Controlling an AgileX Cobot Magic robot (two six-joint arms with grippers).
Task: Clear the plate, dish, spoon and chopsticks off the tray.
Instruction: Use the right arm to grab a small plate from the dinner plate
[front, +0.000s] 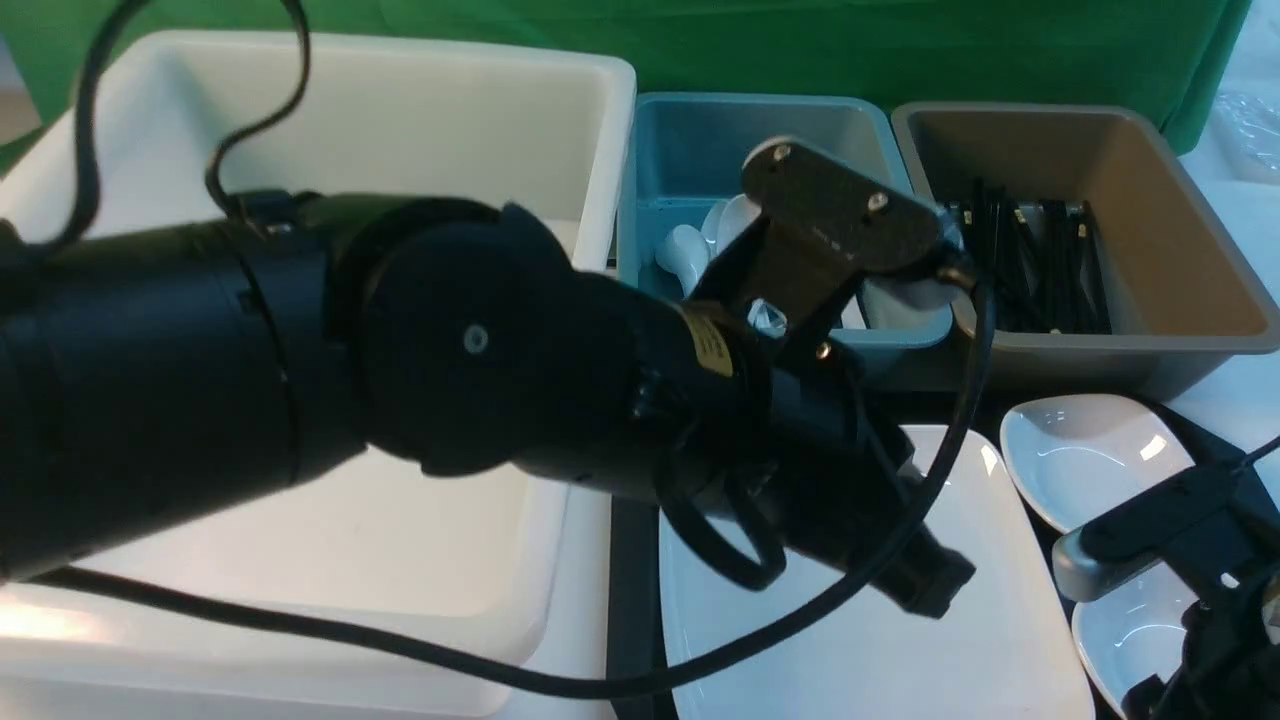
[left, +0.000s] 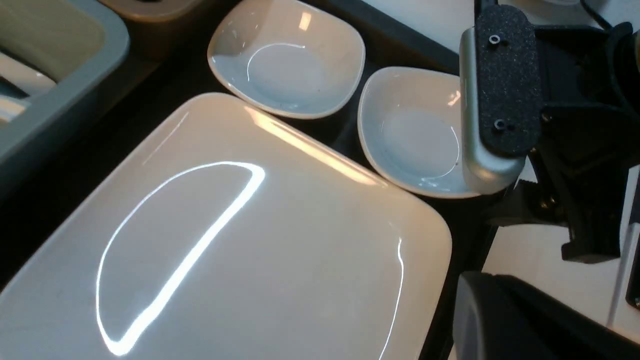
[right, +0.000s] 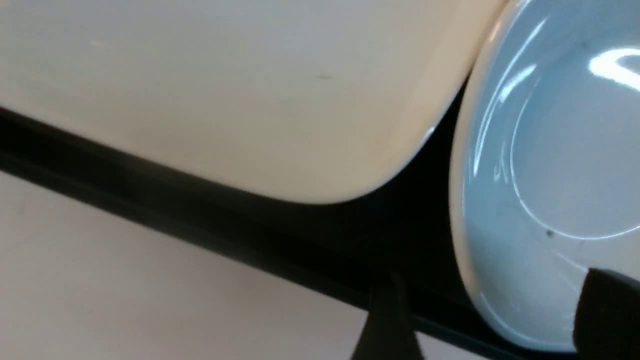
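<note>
The left pincer (front: 930, 585) hangs shut and empty over the plate (front: 870, 660). The right pincer (right: 497, 320) stands wide open astride the rim of a dish (right: 545, 150).

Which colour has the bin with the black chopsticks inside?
The bin is tan-brown; the front view shows it best.

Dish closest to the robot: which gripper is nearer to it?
Right. The right gripper is open, straddling the rim of the dish. The left gripper is shut over the plate, left of the dish.
</note>
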